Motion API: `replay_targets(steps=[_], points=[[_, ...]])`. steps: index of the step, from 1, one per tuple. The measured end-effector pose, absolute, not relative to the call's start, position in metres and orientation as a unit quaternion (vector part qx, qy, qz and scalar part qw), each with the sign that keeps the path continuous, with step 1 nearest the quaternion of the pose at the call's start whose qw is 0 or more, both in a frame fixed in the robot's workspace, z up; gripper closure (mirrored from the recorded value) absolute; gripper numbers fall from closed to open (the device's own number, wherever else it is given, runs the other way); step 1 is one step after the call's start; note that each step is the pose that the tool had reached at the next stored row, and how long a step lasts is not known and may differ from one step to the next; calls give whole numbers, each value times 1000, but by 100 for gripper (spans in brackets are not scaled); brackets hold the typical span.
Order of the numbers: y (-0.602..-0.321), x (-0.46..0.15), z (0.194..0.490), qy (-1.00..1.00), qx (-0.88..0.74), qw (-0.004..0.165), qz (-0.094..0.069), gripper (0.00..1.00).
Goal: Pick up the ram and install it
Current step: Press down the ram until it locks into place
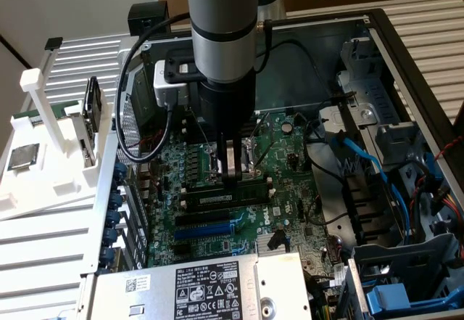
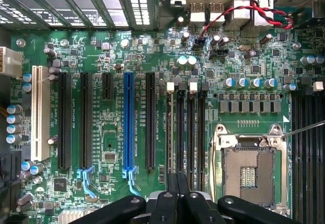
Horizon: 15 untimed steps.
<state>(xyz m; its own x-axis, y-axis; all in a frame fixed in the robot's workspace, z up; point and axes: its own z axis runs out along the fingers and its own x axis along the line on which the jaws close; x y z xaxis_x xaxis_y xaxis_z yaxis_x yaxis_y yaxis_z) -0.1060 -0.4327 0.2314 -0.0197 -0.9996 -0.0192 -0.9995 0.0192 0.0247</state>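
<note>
My gripper reaches down into the open computer case, its two fingers pressed together and shut with nothing between them. The fingertips are at the upper edge of the ram, a long narrow stick with a white label. The ram stands on edge in one of the memory slots on the green motherboard. In the wrist view the shut fingers sit over the row of long black memory slots, beside the open processor socket. Whether the tips press on the ram or hover just above it I cannot tell.
A white parts rack stands outside the case at the exterior view's left, with a square silver processor chip on it. The power supply lies in front. Drive cages and blue and black cables crowd the exterior view's right.
</note>
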Motion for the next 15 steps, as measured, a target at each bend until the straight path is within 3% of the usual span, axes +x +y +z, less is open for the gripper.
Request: replay_targets(steps=[15], points=[[-434,-106,231,-714,700,2,-16,88]])
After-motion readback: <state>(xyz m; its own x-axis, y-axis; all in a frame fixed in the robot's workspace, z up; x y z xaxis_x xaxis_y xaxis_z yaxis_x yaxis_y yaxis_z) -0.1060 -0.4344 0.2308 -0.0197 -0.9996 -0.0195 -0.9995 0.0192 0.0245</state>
